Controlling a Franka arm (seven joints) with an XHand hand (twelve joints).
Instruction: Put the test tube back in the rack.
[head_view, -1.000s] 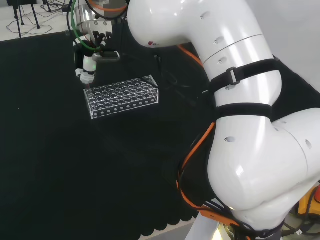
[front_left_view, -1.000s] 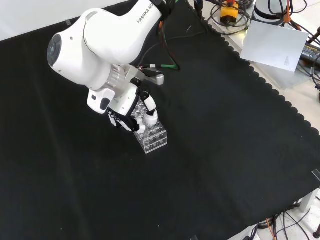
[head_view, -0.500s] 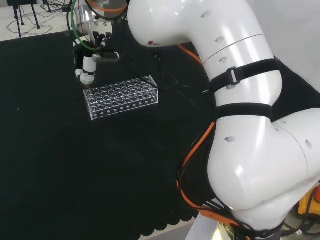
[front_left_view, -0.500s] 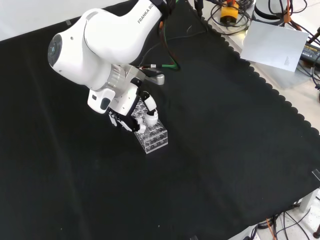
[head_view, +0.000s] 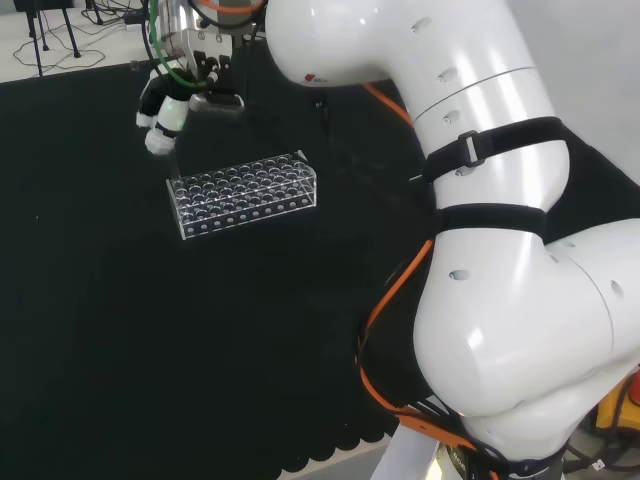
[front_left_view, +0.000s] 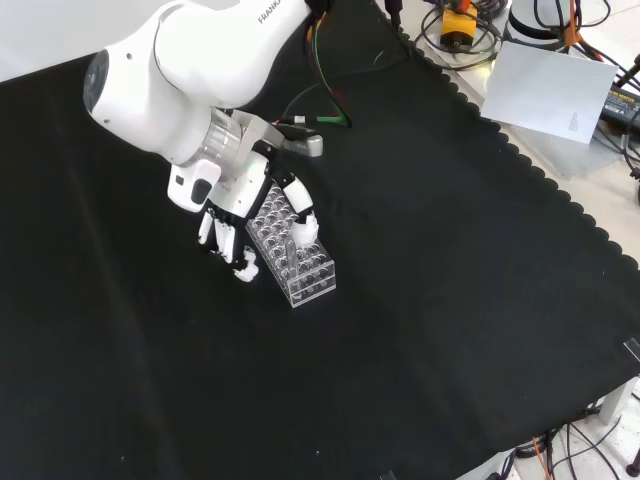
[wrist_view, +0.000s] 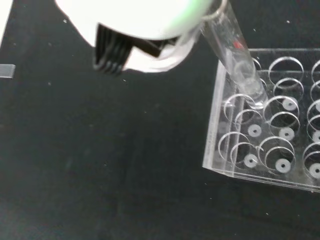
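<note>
The clear plastic rack (head_view: 243, 193) with several rows of holes stands on the black cloth. In the wrist view a clear test tube (wrist_view: 239, 60) leans with its lower end in a hole near the rack's (wrist_view: 260, 150) corner. Its top reaches up beside the blurred white hand (wrist_view: 145, 25). In the front view the hand (front_left_view: 222, 225) hangs at the left of the rack (front_left_view: 300, 262). Its fingers (front_left_view: 240, 262) point down, fairly straight, and the thumb (front_left_view: 303, 229) sits over the rack. In the head view the hand (head_view: 160, 112) is above the rack's far left corner.
The arm's big white link (front_left_view: 180, 70) stands above the hand in the front view. A green cable (front_left_view: 335, 105) hangs from the arm by the wrist. Past the cloth's scalloped right edge are a white sheet (front_left_view: 548, 90) and cables.
The fingers have gone from curled over the rack's end to straighter. The hand has stayed about where it was. The rack has stayed put.
</note>
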